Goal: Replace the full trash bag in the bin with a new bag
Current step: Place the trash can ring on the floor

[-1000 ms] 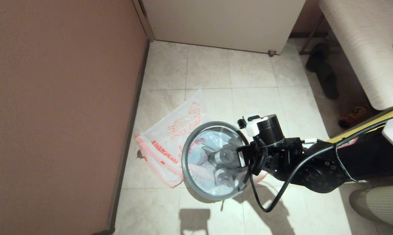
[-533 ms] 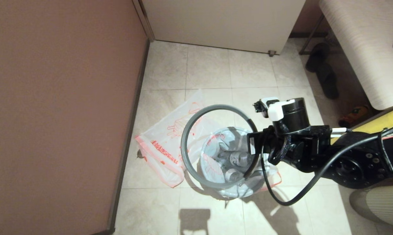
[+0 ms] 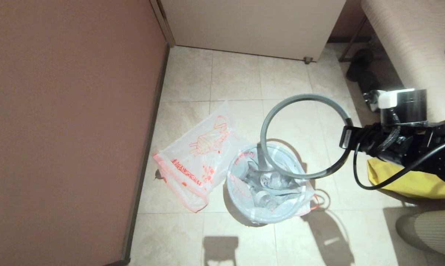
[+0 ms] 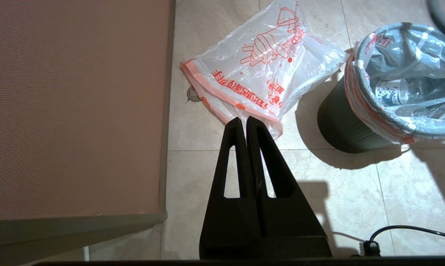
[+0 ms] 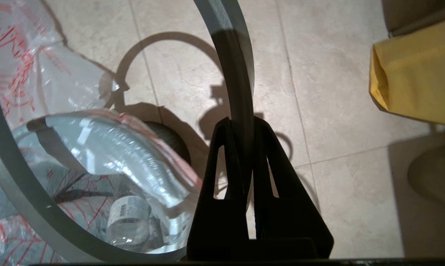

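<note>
The grey bin (image 4: pixel 342 127) stands on the floor tiles, lined by the full trash bag (image 3: pixel 268 199) with clear bottles inside and its pink hem folded over the edge (image 4: pixel 370 111). My right gripper (image 5: pixel 241 123) is shut on the grey hoop (image 3: pixel 281 109), holding it in the air above and to the right of the bin. The new bag (image 3: pixel 196 155), with its orange-red hand drawing, lies flat on the floor left of the bin (image 4: pixel 263 70). My left gripper (image 4: pixel 243 120) hangs shut and empty above the new bag's near corner; it does not show in the head view.
A brown wall (image 3: pixel 67 122) runs along the left. A white door (image 3: pixel 252 26) stands at the back. A yellow fabric bag (image 3: pixel 407 181) sits at the right, below a bench (image 3: pixel 411 48) with dark shoes (image 3: pixel 366 77) under it.
My right gripper has lifted the grey hoop off the bin and carried it up and to the right. The full bag's rim now lies uncovered on the bin.
</note>
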### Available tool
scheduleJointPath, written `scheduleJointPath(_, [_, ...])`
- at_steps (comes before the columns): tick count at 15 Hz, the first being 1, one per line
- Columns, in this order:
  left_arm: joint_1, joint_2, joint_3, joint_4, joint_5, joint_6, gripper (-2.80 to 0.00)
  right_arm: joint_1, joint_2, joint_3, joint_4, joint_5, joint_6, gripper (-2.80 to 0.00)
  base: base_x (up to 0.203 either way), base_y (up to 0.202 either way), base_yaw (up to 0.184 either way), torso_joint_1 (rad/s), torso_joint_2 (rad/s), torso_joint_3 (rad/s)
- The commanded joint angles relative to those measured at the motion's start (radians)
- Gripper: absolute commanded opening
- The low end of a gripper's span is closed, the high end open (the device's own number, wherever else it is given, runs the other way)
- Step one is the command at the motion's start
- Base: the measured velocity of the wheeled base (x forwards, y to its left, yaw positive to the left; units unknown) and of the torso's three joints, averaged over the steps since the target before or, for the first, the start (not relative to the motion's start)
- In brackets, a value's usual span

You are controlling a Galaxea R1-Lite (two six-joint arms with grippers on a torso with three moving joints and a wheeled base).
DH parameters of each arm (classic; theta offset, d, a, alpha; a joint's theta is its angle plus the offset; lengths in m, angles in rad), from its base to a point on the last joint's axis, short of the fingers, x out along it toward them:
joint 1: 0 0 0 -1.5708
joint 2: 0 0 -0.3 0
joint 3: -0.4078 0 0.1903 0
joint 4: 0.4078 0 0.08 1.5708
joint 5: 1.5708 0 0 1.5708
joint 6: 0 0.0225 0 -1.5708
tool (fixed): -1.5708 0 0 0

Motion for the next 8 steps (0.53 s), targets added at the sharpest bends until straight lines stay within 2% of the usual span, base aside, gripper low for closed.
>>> scheduleJointPath(1, [0.000,0.000,0.000,0.000,0.000,0.000,-2.80,-0.125,-0.033,0.013,0.005,0.056,0.045,-2.80,0.000,0.000,0.000,0.000,0.00,0.000])
scheduleJointPath(5, [0.000,0.000,0.000,0.000,0.000,0.000,-2.80,-0.304,-0.006,-0.043,0.002,0.144,0.113,-2.80,0.000,0.000,0.000,0.000,0.00,0.000])
scheduleJointPath(8, [0.001,0.000,0.000,0.000,0.000,-0.001,-2.80,-0.401,0.082,-0.044,-0.004,0.150,0.058,-2.80,0.000,0.000,0.000,0.000,0.00,0.000])
